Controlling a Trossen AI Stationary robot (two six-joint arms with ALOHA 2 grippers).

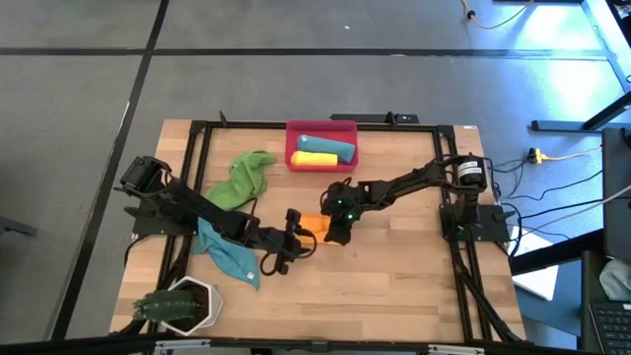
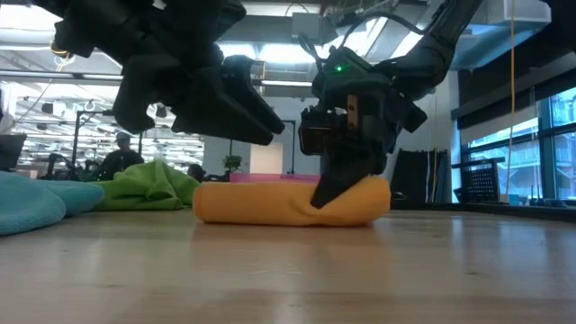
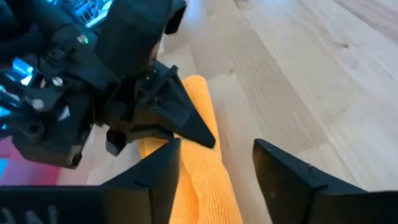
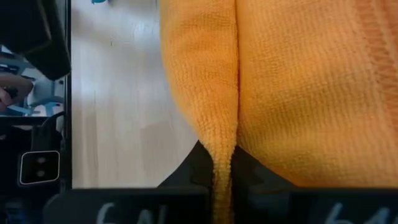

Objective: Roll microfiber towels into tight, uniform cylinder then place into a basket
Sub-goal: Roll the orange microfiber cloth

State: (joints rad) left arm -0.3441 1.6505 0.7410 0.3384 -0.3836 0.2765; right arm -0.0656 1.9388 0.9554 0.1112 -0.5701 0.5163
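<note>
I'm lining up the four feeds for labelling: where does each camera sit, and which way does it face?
High: overhead, looking down; both arms, red-pink plastic basket.
Low: table height, looking level; rolled orange microfiber towel, both arms.
Left wrist: over open left gripper.
Right wrist: right gripper pinching the towel.
All share the towel.

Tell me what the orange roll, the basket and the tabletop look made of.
Orange towel: soft looped microfiber-like cloth, matte; the weave shows close up. Basket: looks like smooth red-pink plastic, thin even walls. Table: light wood planks with visible grain and seams, probably sealed, slight sheen.
</note>
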